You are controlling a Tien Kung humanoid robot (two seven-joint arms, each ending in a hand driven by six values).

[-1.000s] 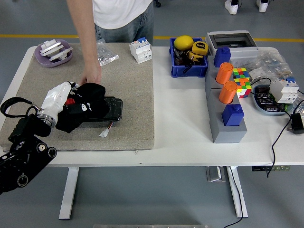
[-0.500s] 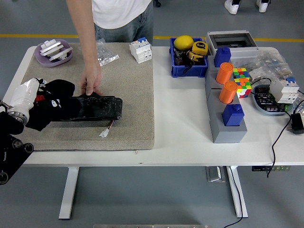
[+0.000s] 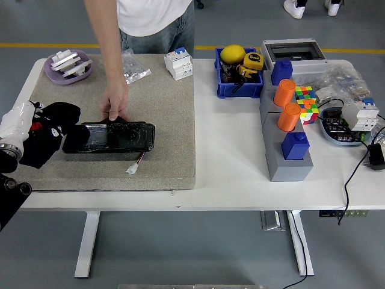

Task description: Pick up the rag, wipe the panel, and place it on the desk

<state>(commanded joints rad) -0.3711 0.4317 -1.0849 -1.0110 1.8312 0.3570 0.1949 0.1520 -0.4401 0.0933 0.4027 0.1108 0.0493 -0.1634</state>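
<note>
A black rag (image 3: pixel 51 129) is bunched in my left hand (image 3: pixel 27 123) at the left end of the panel. The panel (image 3: pixel 111 137) is a flat, glossy black slab lying on the grey felt mat (image 3: pixel 162 120). My hand wears a white cover and its fingers are curled on the rag, which rests on the mat and overlaps the panel's left end. A person's hand (image 3: pixel 115 105) presses on the panel's far edge and holds it still. My right hand is out of view.
A purple dish (image 3: pixel 67 66) with white parts stands at the mat's back left. A plastic bag (image 3: pixel 133 67) and white breakers (image 3: pixel 178 63) lie at the back. A blue bin (image 3: pixel 237 72), grey stand with orange cylinders (image 3: pixel 287 114) and cube (image 3: pixel 305 99) stand right.
My left hand has dragged the rag leftward along the panel, from its middle to its left end, uncovering most of it. The person's hand stayed on the panel's far edge.
</note>
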